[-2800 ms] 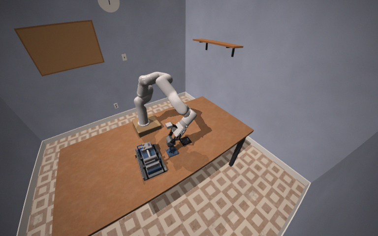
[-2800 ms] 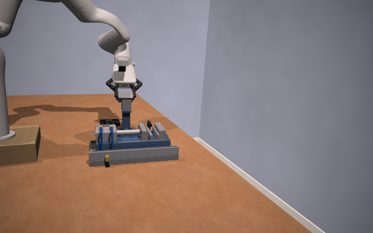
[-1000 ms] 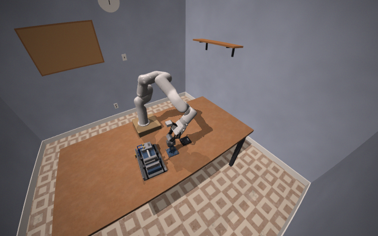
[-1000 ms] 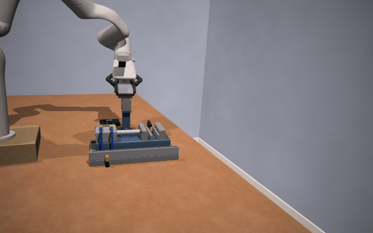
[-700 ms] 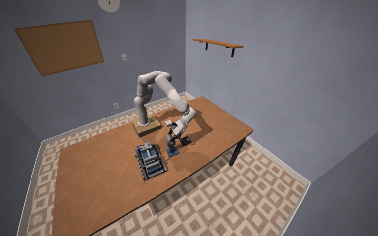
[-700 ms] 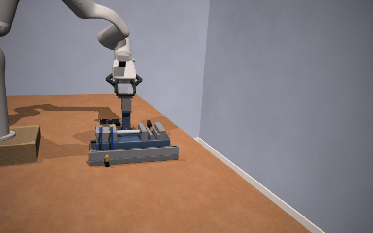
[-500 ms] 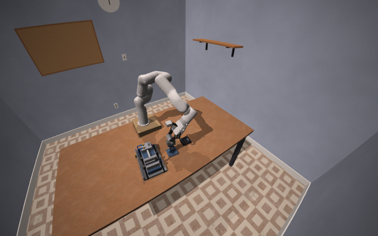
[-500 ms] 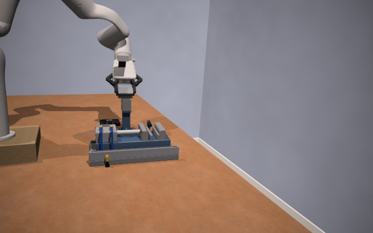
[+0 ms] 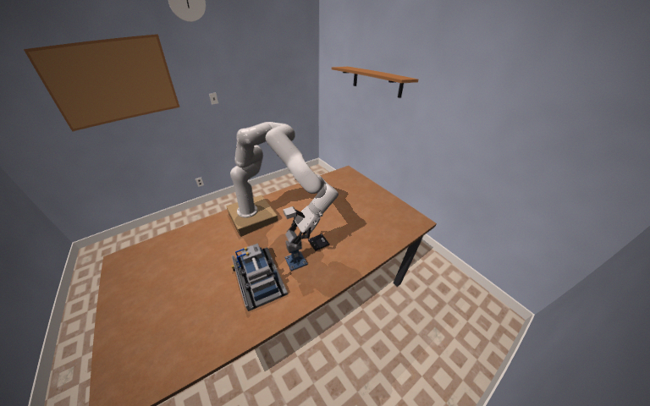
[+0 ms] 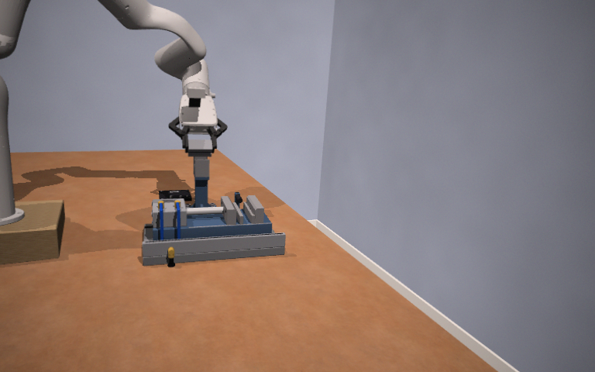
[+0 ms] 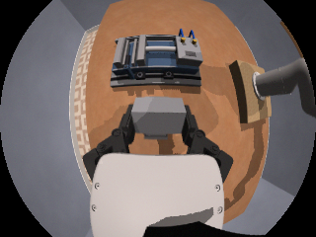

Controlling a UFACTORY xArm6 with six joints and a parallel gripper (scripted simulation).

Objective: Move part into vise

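My gripper [image 10: 198, 146] is shut on the part [image 10: 201, 164], a grey block. The part hangs upright over the blue V-block [image 10: 201, 193], with its lower end at the V-block's top; I cannot tell whether they touch. In the wrist view the part [image 11: 158, 115] sits between my two dark fingers, and its slot is hidden. The black infeed plate [image 10: 175, 194] lies empty behind the vise. The vise [image 10: 212, 228] is open, with nothing between the moving jaw [image 10: 228, 210] on the cylinder rod and the fixed jaw [image 10: 255, 209]. The dark work stop [image 10: 238, 198] sits at the far end of the jaws.
The vise [image 9: 258, 277] stands on a grey rail base near the table's front. The V-block [image 9: 296, 260] and infeed plate [image 9: 318, 241] lie to its right. My arm's wooden base block [image 9: 251, 216] is behind them. A small yellow post [image 10: 170, 255] stands in front of the vise base.
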